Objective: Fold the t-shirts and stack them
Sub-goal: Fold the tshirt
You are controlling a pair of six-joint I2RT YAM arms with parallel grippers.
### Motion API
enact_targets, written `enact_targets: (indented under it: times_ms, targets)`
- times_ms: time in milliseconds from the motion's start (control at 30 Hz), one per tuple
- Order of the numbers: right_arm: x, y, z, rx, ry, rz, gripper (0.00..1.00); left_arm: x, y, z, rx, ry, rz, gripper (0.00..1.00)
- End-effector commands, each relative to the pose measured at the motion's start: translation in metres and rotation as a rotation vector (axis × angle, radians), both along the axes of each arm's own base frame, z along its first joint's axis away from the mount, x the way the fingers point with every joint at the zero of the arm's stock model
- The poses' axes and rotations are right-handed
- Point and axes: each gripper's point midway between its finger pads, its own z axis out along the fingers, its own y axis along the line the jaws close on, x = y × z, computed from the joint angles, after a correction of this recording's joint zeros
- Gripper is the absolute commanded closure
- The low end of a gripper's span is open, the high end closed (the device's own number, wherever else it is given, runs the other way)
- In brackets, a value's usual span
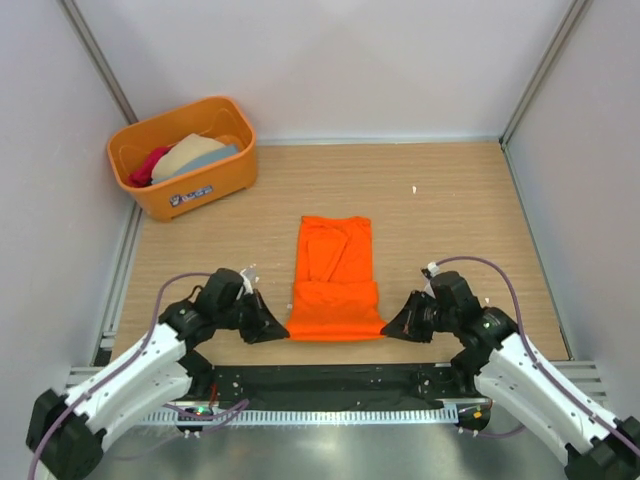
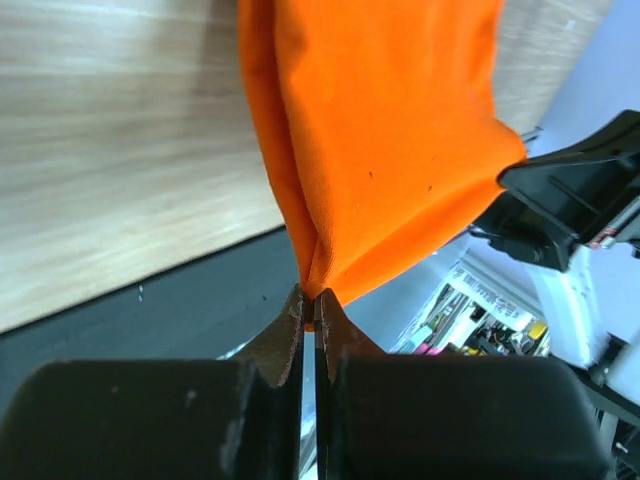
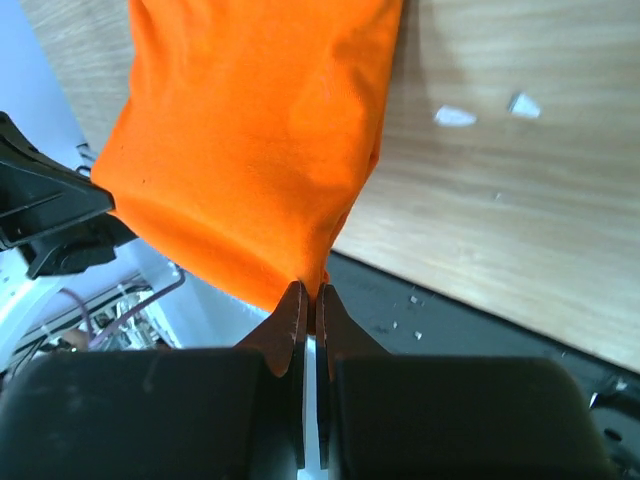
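At six o'clock on the counter (image 1: pixel 460 230), left gripper (image 1: pixel 281 333) and right gripper (image 1: pixel 389 329) clamp their jaws on the orange t-shirt (image 1: pixel 335 270), one near corner each, likely for folding.

T-shirt (image 1: pixel 335 280) is lying centre-front on table (image 1: pixel 450 200), left gripper (image 1: pixel 284 331) and right gripper (image 1: pixel 388 329) at its near corners; tub (image 1: pixel 205 190) is sitting far-left, holding other t-shirts (image 1: pixel 190 155).

The wooden table (image 1: pixel 450 220) carries an orange shirt (image 1: pixel 335 275), folded narrow, near its front middle. A tub (image 1: pixel 200 185) stands in the far left corner, and a white scrap (image 1: pixel 414 188) lies right of centre.
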Motion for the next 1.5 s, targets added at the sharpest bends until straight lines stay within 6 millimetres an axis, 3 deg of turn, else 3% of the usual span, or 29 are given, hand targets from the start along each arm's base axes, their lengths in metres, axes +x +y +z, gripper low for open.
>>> enact_targets:
  times_ms: [0, 100, 167, 200, 233, 267, 400, 433, 467, 567, 600, 633, 700, 733, 933, 1133, 1467]
  targets:
    - [-0.023, -0.019, -0.009, -0.079, 0.099, -0.063, 0.99, -0.014, 0.024, 0.004, 0.088, 0.038, 0.057, 1.0]
    - [-0.022, -0.016, 0.005, -0.062, 0.093, -0.052, 0.99, -0.015, 0.021, 0.024, 0.082, 0.036, 0.028, 1.0]
    - [-0.011, -0.006, 0.031, -0.018, 0.046, -0.04, 0.99, -0.01, 0.021, 0.038, 0.103, 0.011, 0.015, 1.0]
    - [-0.006, -0.004, 0.034, -0.037, 0.054, -0.03, 0.99, -0.003, 0.023, 0.042, 0.127, -0.02, 0.028, 1.0]
    - [0.005, 0.001, 0.055, -0.024, 0.011, -0.023, 0.99, 0.001, 0.024, 0.047, 0.139, -0.03, 0.028, 1.0]
    - [0.011, 0.004, 0.061, -0.033, 0.0, -0.012, 0.99, 0.012, 0.019, 0.06, 0.145, -0.06, 0.013, 1.0]
    - [0.045, 0.017, 0.074, -0.077, -0.013, 0.05, 0.99, 0.053, 0.01, 0.078, 0.17, -0.063, 0.011, 1.0]
    - [0.057, 0.02, 0.074, -0.084, 0.006, 0.055, 0.99, 0.068, 0.005, 0.093, 0.157, -0.097, 0.015, 1.0]
    - [0.071, 0.016, 0.075, -0.081, 0.008, 0.027, 0.99, 0.08, 0.001, 0.085, 0.182, -0.057, 0.01, 1.0]
    - [0.101, 0.015, 0.078, -0.063, 0.015, 0.035, 0.99, 0.116, -0.009, 0.102, 0.158, -0.091, -0.005, 1.0]
    - [0.107, 0.014, 0.08, -0.053, 0.024, 0.041, 0.99, 0.127, -0.009, 0.092, 0.185, -0.062, -0.017, 1.0]
    - [0.119, 0.015, 0.089, -0.046, -0.005, 0.054, 0.99, 0.141, -0.013, 0.104, 0.175, -0.096, -0.017, 1.0]
    - [0.137, 0.011, 0.084, -0.05, 0.024, 0.04, 0.99, 0.16, -0.013, 0.098, 0.182, -0.077, -0.005, 1.0]
    - [0.146, 0.014, 0.094, -0.029, 0.004, 0.045, 0.99, 0.171, -0.016, 0.107, 0.169, -0.101, 0.002, 1.0]
    - [0.185, 0.014, 0.089, -0.007, 0.032, 0.039, 0.99, 0.219, -0.016, 0.102, 0.167, -0.092, 0.037, 1.0]
    - [0.225, 0.009, 0.085, 0.007, 0.021, 0.014, 0.99, 0.254, -0.017, 0.086, 0.154, -0.069, 0.049, 1.0]
    - [0.267, 0.008, 0.065, 0.042, 0.04, 0.004, 0.99, 0.31, -0.021, 0.07, 0.134, -0.088, 0.053, 1.0]
